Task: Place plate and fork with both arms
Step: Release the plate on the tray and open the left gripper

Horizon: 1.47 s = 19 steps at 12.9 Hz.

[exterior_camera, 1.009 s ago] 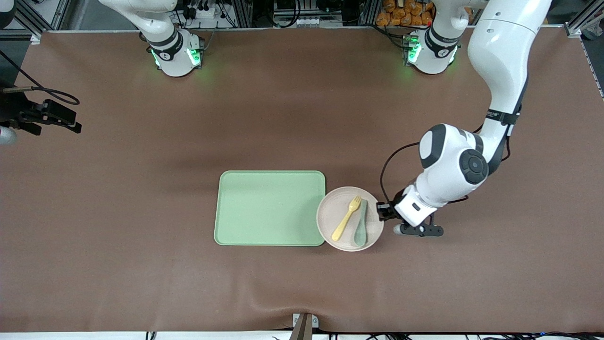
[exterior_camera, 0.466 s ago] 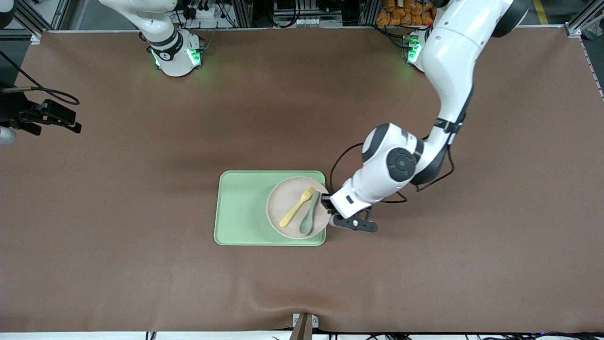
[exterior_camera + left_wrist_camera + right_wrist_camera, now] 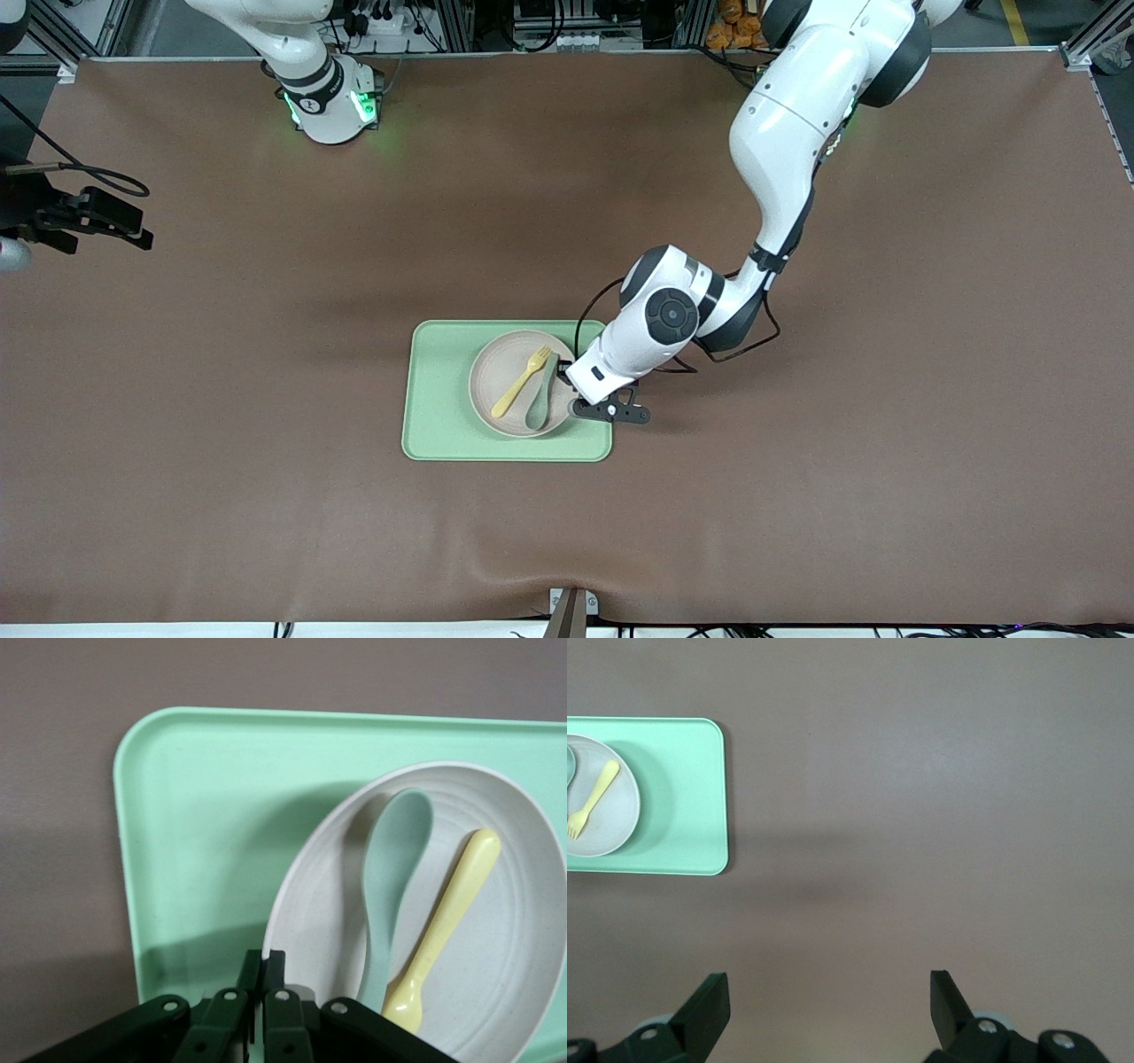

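— Where is the plate [image 3: 516, 384] sitting?

— Over the green tray [image 3: 443, 390], toward the left arm's end of it, carrying the fork [image 3: 522, 382] and a grey-green spoon [image 3: 540, 399].

— And the arms?

— The left gripper [image 3: 567, 387] is pinching the plate's rim, its arm bending down from its base. The right gripper [image 3: 830, 1005] is waiting with fingers spread, over bare brown table [image 3: 797, 496] at the right arm's end.

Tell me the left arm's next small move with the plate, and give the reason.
Probably lower the plate flat and open the left hand. That hand is shut on the plate's rim, and the plate already lies over the green tray, carrying the fork and a spoon. The right hand waits open over bare table.
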### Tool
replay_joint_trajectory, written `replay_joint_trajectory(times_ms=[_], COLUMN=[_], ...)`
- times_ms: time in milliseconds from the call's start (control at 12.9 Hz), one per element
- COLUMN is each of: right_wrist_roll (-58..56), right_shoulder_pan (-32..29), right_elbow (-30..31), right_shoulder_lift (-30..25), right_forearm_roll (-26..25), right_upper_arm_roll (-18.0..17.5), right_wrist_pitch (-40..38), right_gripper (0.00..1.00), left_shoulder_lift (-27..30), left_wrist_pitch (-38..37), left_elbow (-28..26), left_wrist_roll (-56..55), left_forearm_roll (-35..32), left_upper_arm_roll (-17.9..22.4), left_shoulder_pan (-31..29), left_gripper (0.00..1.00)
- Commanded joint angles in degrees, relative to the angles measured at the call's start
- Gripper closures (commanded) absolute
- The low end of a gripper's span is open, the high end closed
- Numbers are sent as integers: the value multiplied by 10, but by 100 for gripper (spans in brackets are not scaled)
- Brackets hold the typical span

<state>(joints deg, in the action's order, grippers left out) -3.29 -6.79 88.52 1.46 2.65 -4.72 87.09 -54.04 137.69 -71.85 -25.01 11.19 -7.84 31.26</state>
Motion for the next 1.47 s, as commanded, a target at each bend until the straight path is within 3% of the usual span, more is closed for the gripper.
replay_joint_trajectory(times_ms=[0, 466, 543, 621, 932, 1087, 1397], right_wrist_roll=[-11, -11, -11, -11, -11, -11, -10], right_shoulder_pan=[-16, -16, -16, -16, -16, -16, -21], right_elbow=[3, 3, 3, 3, 3, 3, 0], right_shoulder_lift=[-2, -1, -1, -1, -1, -2, 26], right_forearm_roll=[11, 11, 11, 11, 11, 11, 11], right_upper_arm_roll=[-8, -8, -8, -8, -8, -8, -8], right_wrist_pitch=[-2, -2, -2, -2, -2, -3, -3], right_gripper=[0, 0, 0, 0, 0, 0, 0], left_shoulder_lift=[-21, -23, -23, -19, 38, 89, 202], left_wrist_pitch=[11, 18, 18, 18, -7, -85, -220], left_elbow=[24, 12, 11, 11, 9, 10, 9], left_wrist_roll=[-42, -101, -101, -110, -123, -121, -117], left_forearm_roll=[8, 8, 7, 5, 3, -5, -79], left_upper_arm_roll=[20, 20, 20, 21, 47, 82, 86], left_shoulder_pan=[13, 20, 20, 20, 18, 22, 6], left_gripper=[100, 100, 47, 0, 0, 0, 0])
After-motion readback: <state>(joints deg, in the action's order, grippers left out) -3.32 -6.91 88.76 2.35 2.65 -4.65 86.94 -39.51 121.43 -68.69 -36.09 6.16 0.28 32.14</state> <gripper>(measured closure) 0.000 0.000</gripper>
